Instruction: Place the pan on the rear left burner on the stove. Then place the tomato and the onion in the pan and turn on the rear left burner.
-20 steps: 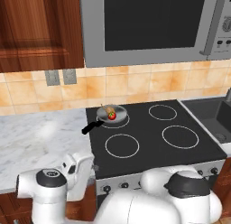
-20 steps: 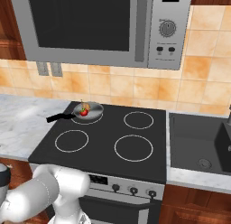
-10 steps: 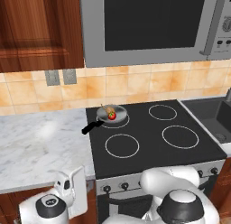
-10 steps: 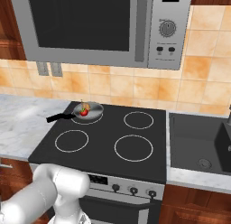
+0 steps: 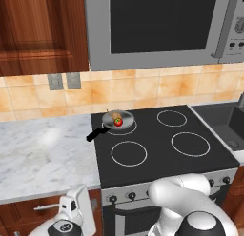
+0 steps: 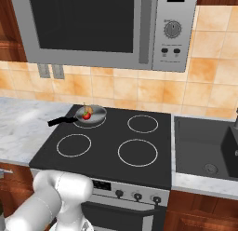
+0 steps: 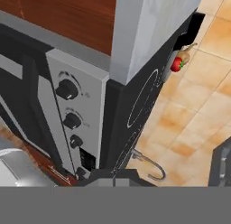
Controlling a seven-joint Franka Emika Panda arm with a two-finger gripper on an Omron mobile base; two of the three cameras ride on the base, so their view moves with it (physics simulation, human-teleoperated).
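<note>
Watching the stove (image 5: 162, 159) first, I see nothing on the glass has shifted over the last second. What has changed is the arm (image 5: 190, 206): it has folded down lower in front of the steel panel, and the hand now sits below counter level by the left end of the stove.

The pan (image 5: 126, 118) rests on the rear left burner (image 6: 88, 126), handle pointing out to the left over the counter edge. So I judge the placing steps done.

From the hand camera I get a rolled look at the front panel with its row of knobs (image 7: 67, 88), near the hand but not touching it as far as I can make out.

The tomato (image 5: 118, 122) lies inside the pan, and the onion (image 5: 113, 116) sits just behind it, touching or nearly so.

The gripper (image 7: 112, 177) has just snapped from half open to pressed together, with nothing I can see between the tips. I read that as setting up to nudge or turn a knob, the one step left. Which knob feeds the rear left burner I cannot tell.
</note>
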